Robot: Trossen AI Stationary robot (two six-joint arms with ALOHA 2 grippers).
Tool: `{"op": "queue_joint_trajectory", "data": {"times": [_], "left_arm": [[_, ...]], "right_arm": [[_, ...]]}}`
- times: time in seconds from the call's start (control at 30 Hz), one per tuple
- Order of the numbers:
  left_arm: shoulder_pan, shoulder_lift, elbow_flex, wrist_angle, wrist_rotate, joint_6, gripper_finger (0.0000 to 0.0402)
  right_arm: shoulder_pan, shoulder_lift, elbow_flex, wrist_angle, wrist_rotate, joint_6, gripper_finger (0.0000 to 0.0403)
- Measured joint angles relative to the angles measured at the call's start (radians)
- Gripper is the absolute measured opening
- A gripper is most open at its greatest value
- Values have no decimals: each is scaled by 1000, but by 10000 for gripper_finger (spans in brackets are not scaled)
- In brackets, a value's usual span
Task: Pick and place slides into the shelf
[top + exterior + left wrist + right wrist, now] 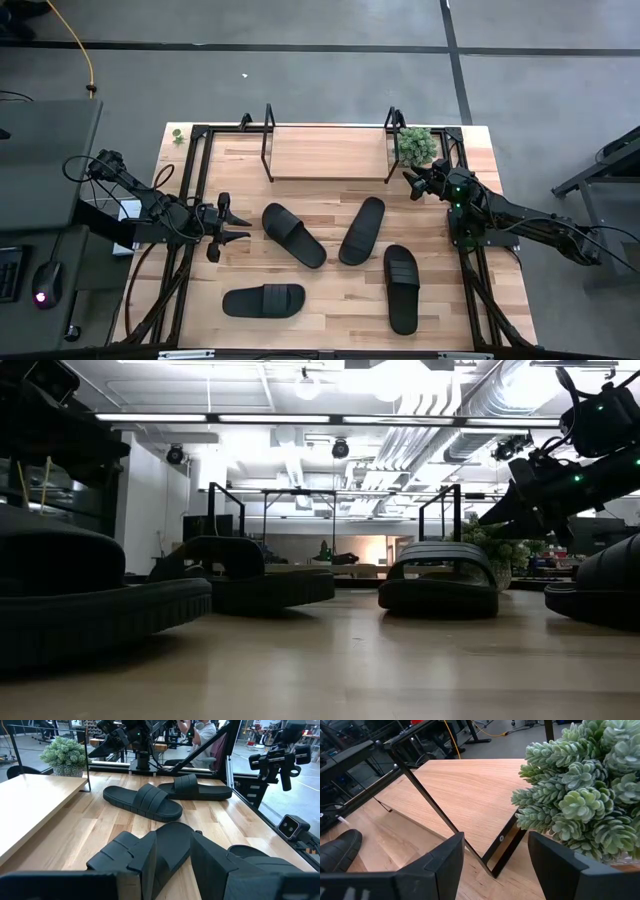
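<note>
Four matte black slip-on slides are seen lying flat on the light wooden tabletop (330, 300): one (293, 235) near the left gripper, one (362, 230) at centre, one (401, 288) toward the right, one (263, 300) at the near edge. The low wooden-board shelf with black tube end frames (328, 152) holds none. The left gripper (226, 226) is held parted and empty beside the nearest slide. The right gripper (412, 184) is spread, empty, near a small green potted plant (416, 145).

No legible txt, labels, brands or nos. in any view. Slides (293, 236) plain black, no logo visible. Shelf (328, 153) board bare wood, no markings.
</note>
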Motion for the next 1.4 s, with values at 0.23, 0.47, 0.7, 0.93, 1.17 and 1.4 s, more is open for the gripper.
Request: {"op": "queue_joint_trajectory", "data": {"times": [0.23, 0.47, 0.7, 0.93, 1.17, 1.4], "left_arm": [[0, 0, 0, 0, 0, 0, 106], [0, 0, 0, 3, -5, 0, 106], [0, 0, 0, 2, -8, 0, 106], [0, 0, 0, 7, -8, -91, 106], [0, 0, 0, 7, -94, -97, 106], [0, 0, 0, 5, -232, -97, 106]], "right_arm": [[0, 0, 0, 0, 0, -2, 211], [0, 0, 0, 2, 35, -255, 211], [0, 0, 0, 2, 32, -264, 211], [0, 0, 0, 2, 33, -49, 211], [0, 0, 0, 3, 47, 117, 211], [0, 0, 0, 15, 104, 184, 211]]}}
